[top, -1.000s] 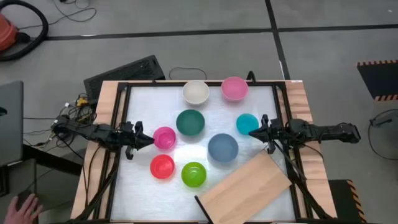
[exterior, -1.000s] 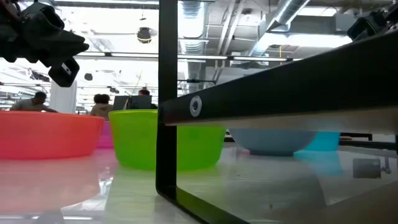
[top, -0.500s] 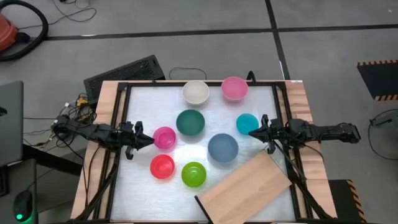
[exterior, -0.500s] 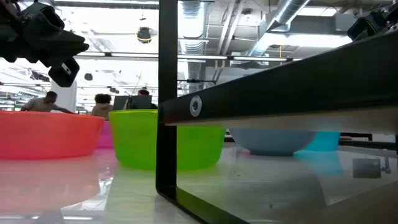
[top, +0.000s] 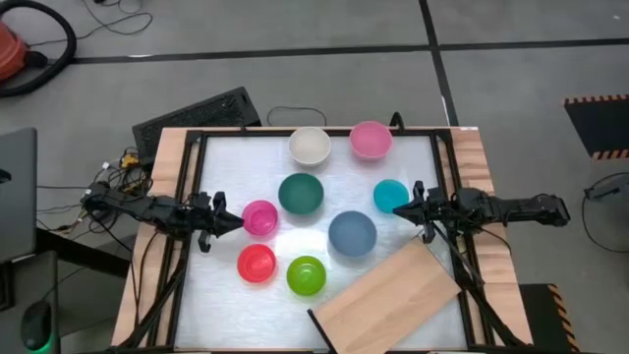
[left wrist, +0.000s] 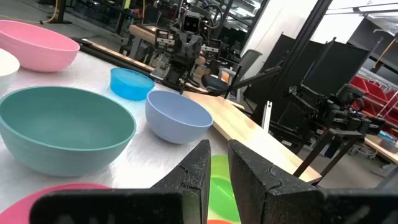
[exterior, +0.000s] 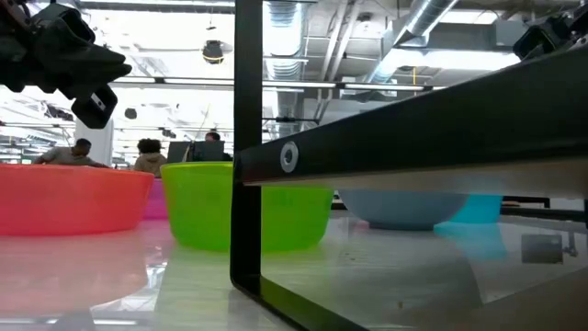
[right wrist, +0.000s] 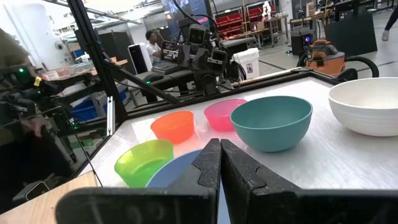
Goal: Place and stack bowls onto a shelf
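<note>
A: Stock, near to far?

B: Shelf (top: pixel 389 298) bare, nearest bench (top: pixel 413 157) edge; then lime (top: pixel 306 275), red (top: pixel 257 263), slate (top: pixel 351 234). Nothing stacked.

A: Claws?

B: I see left claw (top: pixel 239 222) by magenta (top: pixel 260 217), right claw (top: pixel 397 208) by cyan (top: pixel 389 195), left slightly open, right clenched, both empty. Next: spread, grasp.

Keyboard (top: pixel 201 111), perhaps 1 vacuum (top: pixel 14 51) on floor.

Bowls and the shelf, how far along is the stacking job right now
Nothing looks done: the shelf is bare and all eight bowls sit singly on the table, unstacked. Nothing is in hand: the left claw points at the magenta bowl, the right claw at the cyan bowl, the left slightly open, the right shut, both empty. All placing and stacking remains.
</note>
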